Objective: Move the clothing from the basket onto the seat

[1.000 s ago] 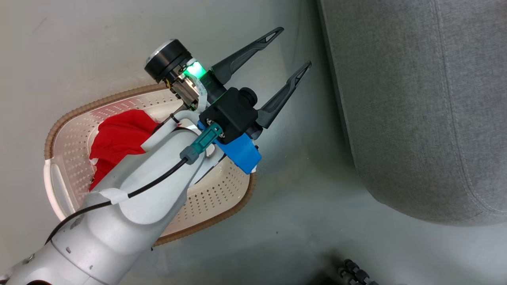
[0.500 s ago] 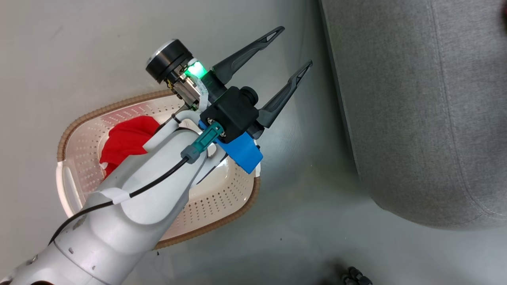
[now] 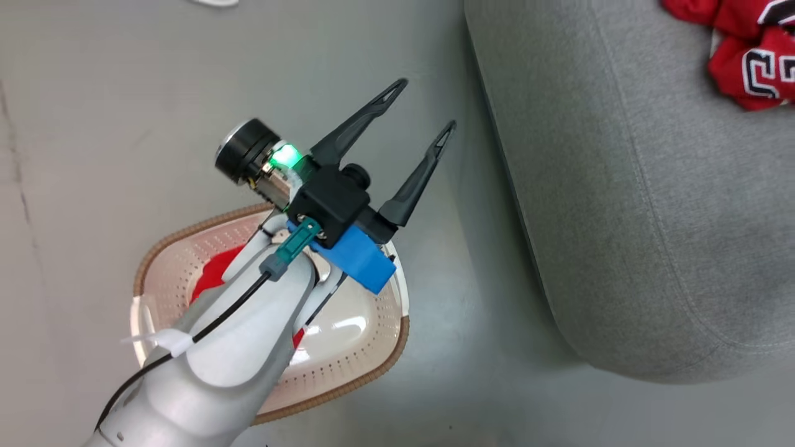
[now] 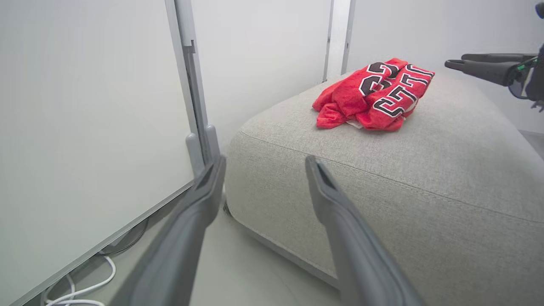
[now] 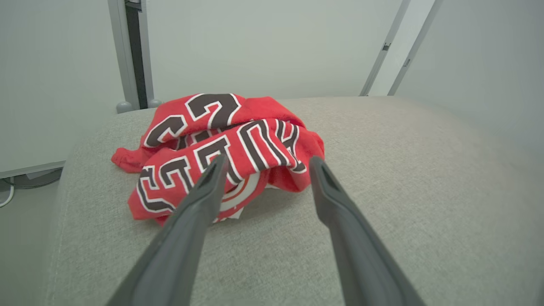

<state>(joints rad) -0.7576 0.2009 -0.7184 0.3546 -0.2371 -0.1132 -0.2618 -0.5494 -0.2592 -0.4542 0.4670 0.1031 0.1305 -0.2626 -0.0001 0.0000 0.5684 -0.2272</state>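
One jersey [image 5: 221,148] on the seat [image 5: 382,170], before my right gripper [image 5: 267,160], fingers apart; left gripper [image 3: 425,103] apart, empty; next I fetch the red garment [image 3: 211,279] from the basket [image 3: 372,366].

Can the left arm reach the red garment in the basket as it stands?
Probably, after re-aiming: the left pincer is open but points past the basket; the garment lies below its forearm.

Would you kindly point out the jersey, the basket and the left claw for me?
jersey [image 5: 255,144], right wrist view, lettered red fabric mid-heap.
basket [image 3: 357,351], head view, perforated inner wall.
left claw [image 3: 428,102], head view, midway between its open fingertips.
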